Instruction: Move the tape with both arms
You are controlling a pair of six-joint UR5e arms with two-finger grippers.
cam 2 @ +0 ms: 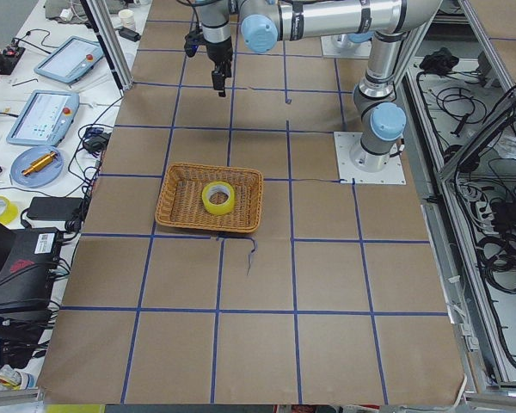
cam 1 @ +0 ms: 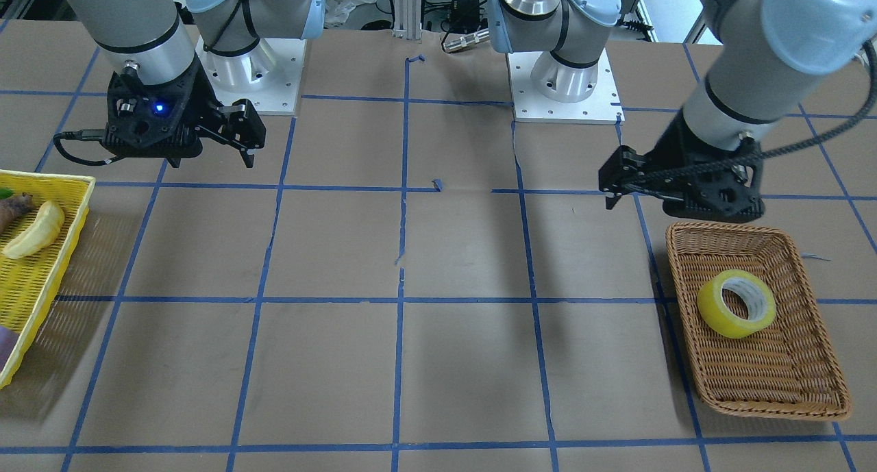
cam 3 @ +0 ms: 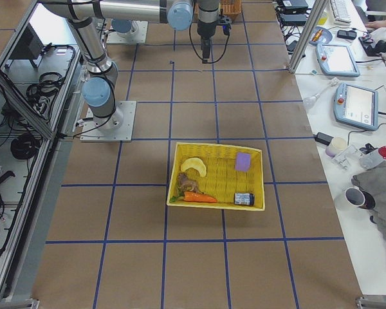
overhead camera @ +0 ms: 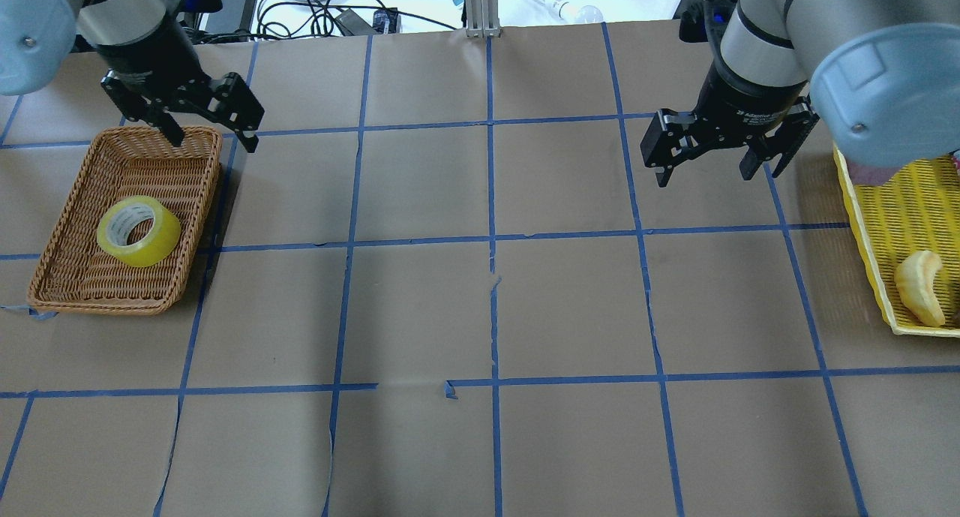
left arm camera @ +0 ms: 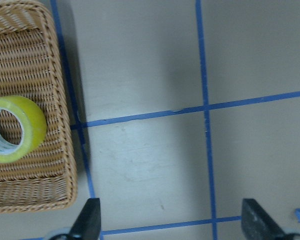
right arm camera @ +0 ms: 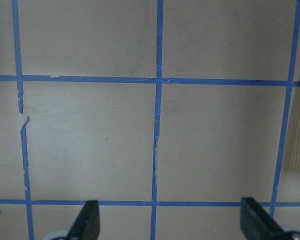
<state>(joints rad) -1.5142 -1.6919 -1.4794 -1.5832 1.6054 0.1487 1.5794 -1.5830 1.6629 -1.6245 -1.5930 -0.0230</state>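
Nearest the overhead camera only the brown paper-covered worktop (overhead camera: 487, 314) is seen, marked off by blue grid lines (overhead camera: 493, 202). Farther in, on the robot's left, a brown wicker basket (overhead camera: 49, 258) is set on the worktop. The tape (overhead camera: 139, 230) is lying inside it with its hole turned upward, touching nothing but the basket's floor. On the robot's right, a yellow basket (overhead camera: 861, 232) is cut off by the frame edge, and a banana (overhead camera: 921, 286) and a purple block are made out in it.

Farther still, the left pincer (overhead camera: 215, 140) is held raised near the wicker basket's corner, spread wide with nothing between its fingers. The right pincer (overhead camera: 716, 173) is likewise spread wide and empty, raised over the worktop beside the yellow basket.

The left wrist view adds that the left fingertips (left arm camera: 90, 217) frame bare worktop just beside the wicker rim, with the tape off to one side. In the right wrist view only grid lines and paper are seen between the fingertips (right arm camera: 87, 220).

The yellow basket's full contents are given only by the right side view: a banana, a small brown object, a carrot (cam 3: 196, 197), a purple block (cam 3: 242, 161) and a small dark jar (cam 3: 244, 199). A lit blue light (cam 1: 159, 107) on the right wrist mount is shown only by the front-facing view.
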